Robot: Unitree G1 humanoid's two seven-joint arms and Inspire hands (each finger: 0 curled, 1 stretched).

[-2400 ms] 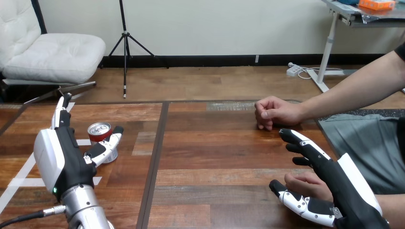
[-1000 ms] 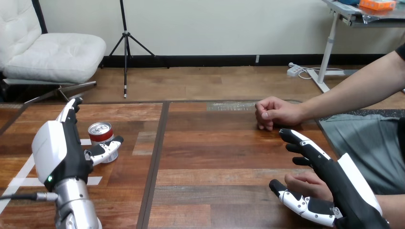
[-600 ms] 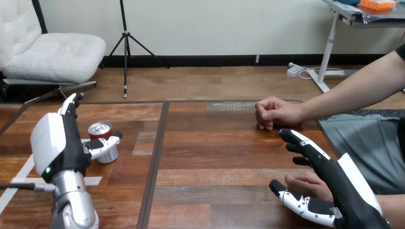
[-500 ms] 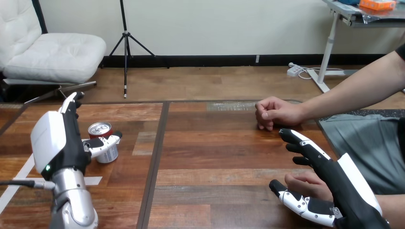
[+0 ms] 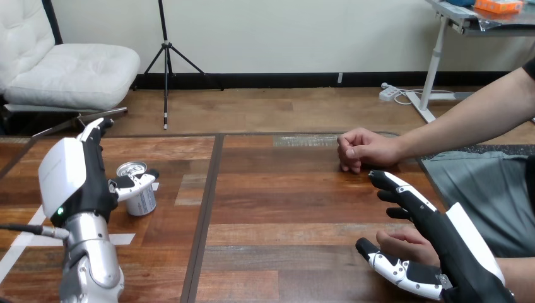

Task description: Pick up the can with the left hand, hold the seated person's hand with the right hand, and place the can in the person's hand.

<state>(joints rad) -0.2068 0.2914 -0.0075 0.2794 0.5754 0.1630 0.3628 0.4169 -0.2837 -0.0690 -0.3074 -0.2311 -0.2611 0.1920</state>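
Note:
The can point(image 5: 140, 201) stands on the table at the left and is upright. My left hand point(image 5: 68, 180) is beside it on its left, palm toward it. The thumb point(image 5: 134, 182) lies across the can's near side and touches it, while the fingers point(image 5: 93, 129) point straight away past the can. At the lower right my right hand point(image 5: 451, 243) is open, fingers straight. The person's hand point(image 5: 407, 243) lies in the gap between its thumb and fingers, and no finger curls round it. The person's other hand point(image 5: 361, 149) rests as a fist farther back.
The wooden table point(image 5: 284, 208) has a dark seam running front to back left of centre. White tape lines point(image 5: 38, 221) lie under my left arm. The person's forearm point(image 5: 467, 120) reaches in from the right edge.
My left hand has moved closer to the can and its thumb has swung in against it. The can still stands upright. My right hand and the person's hands have not moved.

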